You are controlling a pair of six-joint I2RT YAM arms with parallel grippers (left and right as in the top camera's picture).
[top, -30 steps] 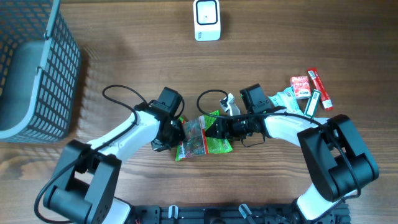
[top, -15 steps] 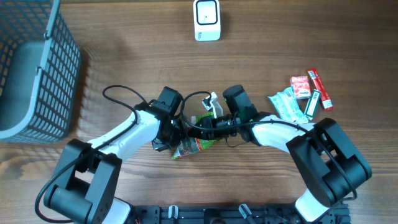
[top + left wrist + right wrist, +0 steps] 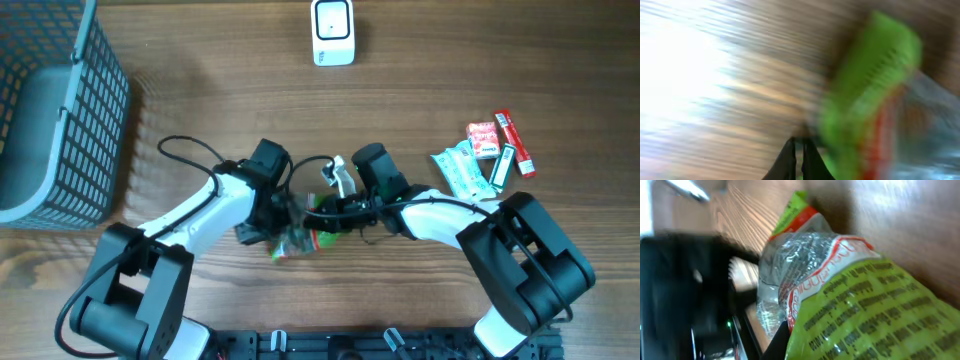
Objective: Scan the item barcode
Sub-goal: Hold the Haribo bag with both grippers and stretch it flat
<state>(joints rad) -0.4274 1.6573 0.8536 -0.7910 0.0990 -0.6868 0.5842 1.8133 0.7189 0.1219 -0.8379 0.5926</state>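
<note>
Clamped on packet [image 3: 312,232] from both ends by left fingers [image 3: 788,162] and right fingers [image 3: 776,342], near middle of bench [image 3: 450,80] front edge, probably tautening it for scanner [image 3: 332,33] at far edge.

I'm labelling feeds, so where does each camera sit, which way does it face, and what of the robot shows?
Overhead: above the table, facing down; both arms, left gripper and right gripper at the green packet.
Left wrist: on the left arm, facing the blurred packet; fingertips show.
Right wrist: close on the packet; a dark finger shows.
Shared: the packet.
</note>
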